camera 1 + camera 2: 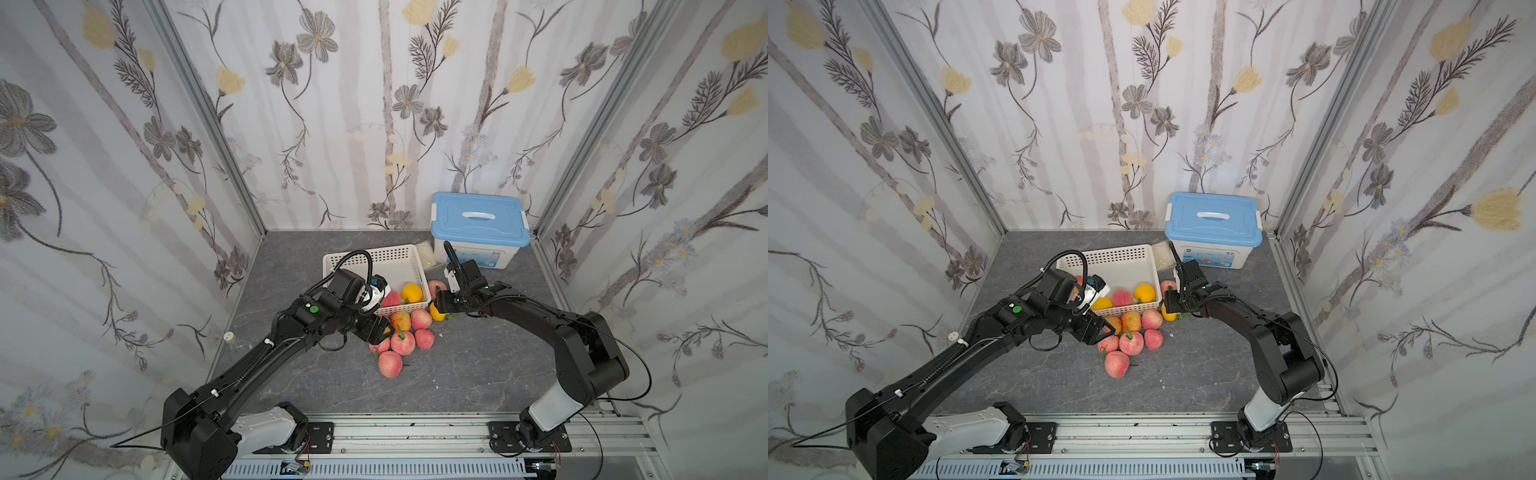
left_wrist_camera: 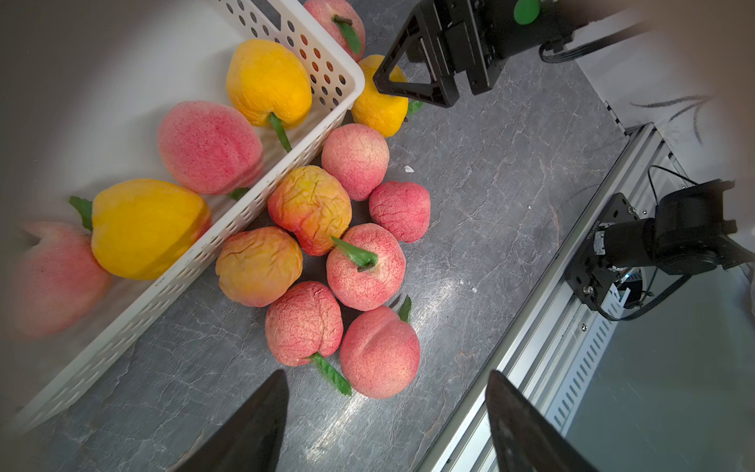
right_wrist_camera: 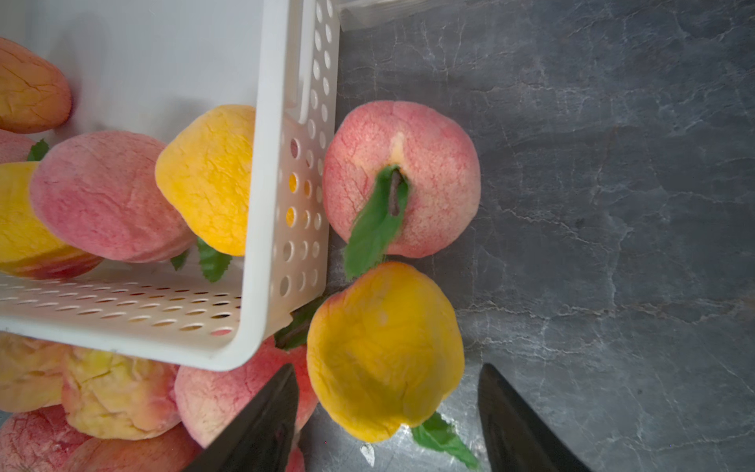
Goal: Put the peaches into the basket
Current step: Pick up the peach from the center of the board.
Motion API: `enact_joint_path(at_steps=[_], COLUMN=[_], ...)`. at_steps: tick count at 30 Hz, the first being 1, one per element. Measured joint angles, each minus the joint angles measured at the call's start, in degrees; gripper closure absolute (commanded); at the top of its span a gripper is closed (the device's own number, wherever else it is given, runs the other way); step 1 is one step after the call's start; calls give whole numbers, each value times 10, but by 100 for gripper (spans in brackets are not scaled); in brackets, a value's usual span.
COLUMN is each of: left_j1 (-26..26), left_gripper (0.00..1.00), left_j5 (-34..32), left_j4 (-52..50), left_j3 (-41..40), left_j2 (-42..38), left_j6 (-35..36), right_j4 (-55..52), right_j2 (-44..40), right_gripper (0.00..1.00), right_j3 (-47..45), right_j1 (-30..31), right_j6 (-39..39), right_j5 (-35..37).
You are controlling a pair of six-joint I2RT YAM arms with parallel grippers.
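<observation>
The white perforated basket (image 1: 370,253) (image 2: 253,204) holds several peaches, among them a yellow one (image 1: 411,293) and a pink one (image 1: 390,298). More peaches (image 1: 402,341) (image 2: 365,265) lie heaped on the grey table against the basket's near wall. My left gripper (image 1: 380,330) (image 2: 388,408) hangs open over this heap; a pink peach (image 2: 380,351) lies just beyond its tips. At the basket's right corner my right gripper (image 1: 436,309) (image 3: 388,408) stands open around a yellow peach (image 3: 384,351), with a gap on each side. A pink peach (image 3: 402,184) lies just past it.
A white box with a blue lid (image 1: 480,226) stands at the back right, with a clear bag (image 1: 426,251) between it and the basket. An aluminium rail (image 1: 415,432) runs along the front edge. Patterned walls close in three sides. A small white-capped bottle (image 1: 227,337) stands by the left wall.
</observation>
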Motion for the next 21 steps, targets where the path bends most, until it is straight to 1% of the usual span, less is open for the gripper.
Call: enact_joint_path(at_steps=[7, 11, 14, 18, 21], left_j1=[0, 0, 0, 0, 0], left_gripper=[23, 23, 23, 23, 23], left_j5=[0, 0, 0, 0, 0], left_j4=[0, 0, 0, 0, 0], left_j3=[0, 1, 1, 1, 1], left_j2=[1, 1, 1, 1, 1], left_j6=[0, 0, 0, -1, -1], right_j4=[-3, -7, -13, -12, -3], right_j2=[26, 39, 49, 57, 63], right_gripper=[30, 26, 26, 28, 33], right_j3=[19, 27, 29, 31, 32], right_j1=[0, 1, 3, 5, 6], right_j6=[0, 0, 0, 0, 0], right_j5=[1, 1, 1, 1, 1])
